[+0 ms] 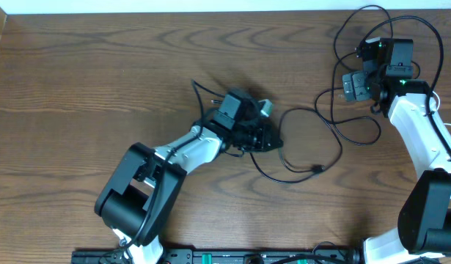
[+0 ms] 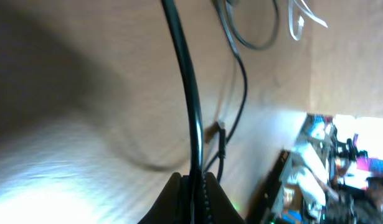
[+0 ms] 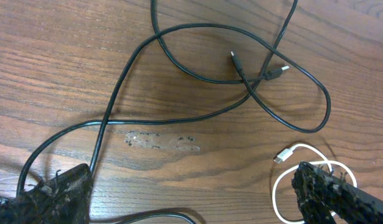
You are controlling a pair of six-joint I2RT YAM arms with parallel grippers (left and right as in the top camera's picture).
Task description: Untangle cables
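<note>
My left gripper (image 1: 273,139) (image 2: 192,184) is shut on a long black cable (image 2: 190,106) near the table's middle. That cable curls to the right and ends in a small plug (image 1: 315,169). My right gripper (image 1: 352,86) (image 3: 194,199) is open and empty, low over the table at the back right. Loose black cable loops (image 1: 366,140) (image 3: 179,62) lie crossed around it, with two plugs (image 3: 275,71) close together. One black strand runs beside its left finger. A short white cable (image 3: 279,186) with a white plug lies coiled by its right finger.
More black cable arcs (image 1: 350,22) reach toward the table's back edge behind the right arm. A black rail with electronics (image 1: 210,257) runs along the front edge. The wooden table (image 1: 78,88) stretches to the left.
</note>
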